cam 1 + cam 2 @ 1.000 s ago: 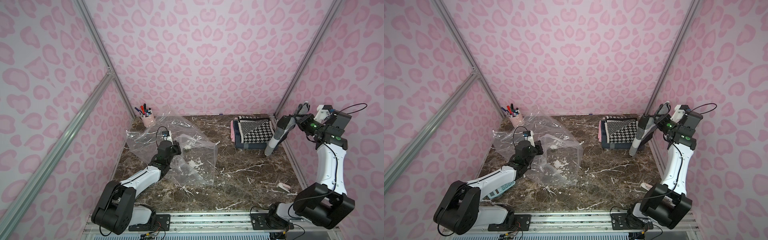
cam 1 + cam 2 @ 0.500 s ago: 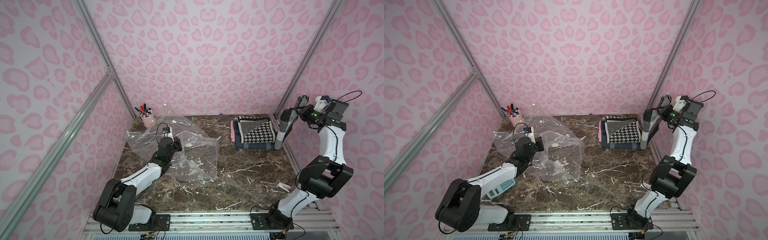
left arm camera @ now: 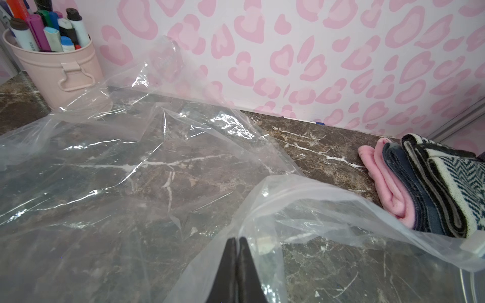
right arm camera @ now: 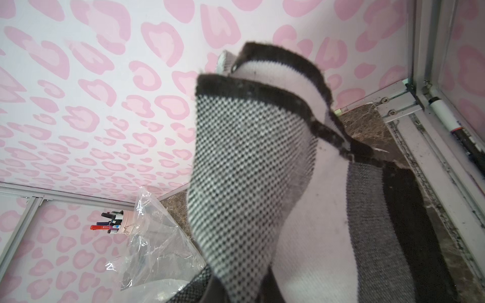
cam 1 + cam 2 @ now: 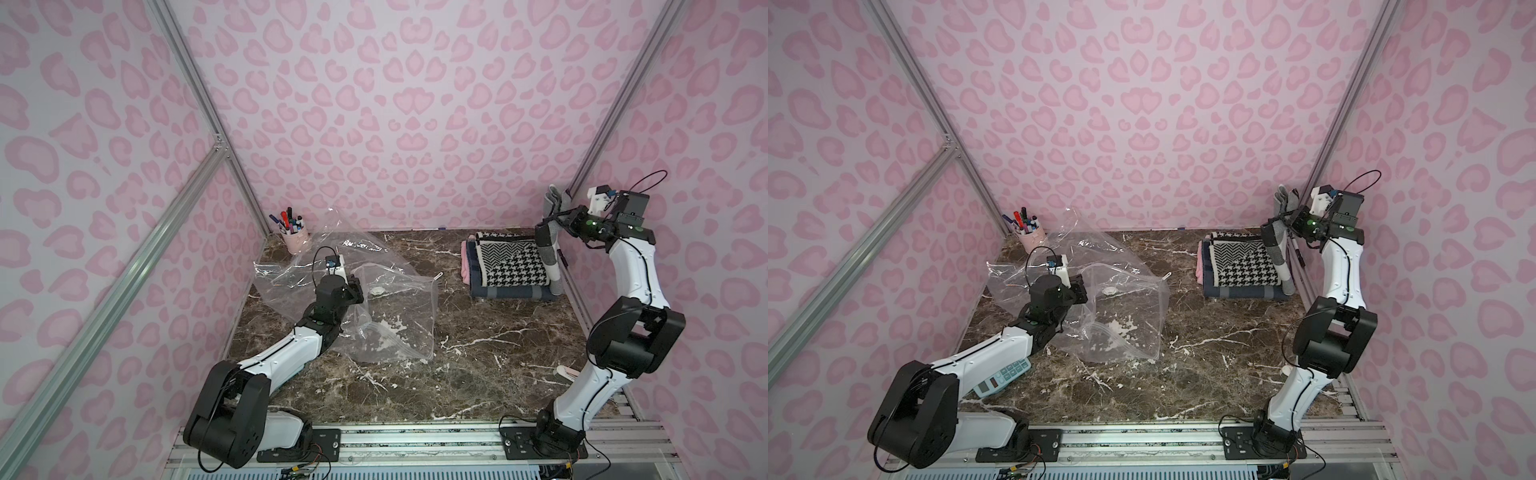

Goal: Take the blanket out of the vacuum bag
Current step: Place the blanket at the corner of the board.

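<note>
Blanket [image 5: 549, 253] hangs from right tool [image 5: 555, 218], clamped on it, raised at 2 o'clock beside folded stack [image 5: 507, 270] in both top views; arm folded upright. Vacuum bag [image 5: 395, 316] lies empty at 9 o'clock on worktop [image 5: 478, 374]. Left wrist: left tool [image 3: 236, 244] pinched on bag film, arm low, outstretched. Right wrist: knit cloth fills view. Extraction looks done; next likely lower, release onto stack.

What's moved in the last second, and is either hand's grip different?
The right hand swung the striped blanket back and upright beside the folded stack, its arm folding. The left hand nudged the vacuum bag slightly. Both hands stayed shut on their loads; stack unmoved.
</note>
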Available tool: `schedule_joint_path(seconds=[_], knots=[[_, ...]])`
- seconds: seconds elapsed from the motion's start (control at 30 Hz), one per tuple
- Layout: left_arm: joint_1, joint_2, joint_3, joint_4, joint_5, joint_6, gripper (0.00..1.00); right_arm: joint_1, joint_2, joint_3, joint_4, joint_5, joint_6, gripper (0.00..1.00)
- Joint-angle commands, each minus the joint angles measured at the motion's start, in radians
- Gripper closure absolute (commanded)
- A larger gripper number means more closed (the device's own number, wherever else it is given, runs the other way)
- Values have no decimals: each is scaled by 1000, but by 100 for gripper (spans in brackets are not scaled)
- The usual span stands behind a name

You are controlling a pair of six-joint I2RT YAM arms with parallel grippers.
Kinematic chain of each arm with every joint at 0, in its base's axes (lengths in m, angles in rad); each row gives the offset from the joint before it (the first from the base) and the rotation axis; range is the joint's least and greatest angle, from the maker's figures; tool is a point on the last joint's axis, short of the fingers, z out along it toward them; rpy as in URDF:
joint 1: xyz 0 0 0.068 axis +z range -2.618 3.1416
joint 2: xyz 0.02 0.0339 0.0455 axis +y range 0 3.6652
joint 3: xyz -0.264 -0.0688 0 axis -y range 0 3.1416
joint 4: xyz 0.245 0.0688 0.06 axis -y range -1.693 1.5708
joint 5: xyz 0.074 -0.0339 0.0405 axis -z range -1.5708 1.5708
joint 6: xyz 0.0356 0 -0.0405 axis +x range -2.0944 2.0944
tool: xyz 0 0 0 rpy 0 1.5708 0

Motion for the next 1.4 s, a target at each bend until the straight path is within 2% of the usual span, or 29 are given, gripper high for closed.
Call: schedule_joint_path(seconds=[0.0, 0.17, 0.53, 0.9, 1.37], knots=[[1, -6, 1, -7, -10, 19, 96, 20, -25, -23, 37, 7, -23, 100], [1, -1, 1, 1, 5, 13, 96, 50, -50, -50, 32, 18, -34, 100], [-1, 16, -9, 18, 16, -1, 96, 186, -28, -46, -17, 67, -88, 100], [-1, 35, -8, 24, 17, 1, 96, 275, 10, -175, 36, 78, -100, 100], [-2, 47, -19, 36, 23, -3, 96, 332, 56, -212, 65, 49, -135, 100]])
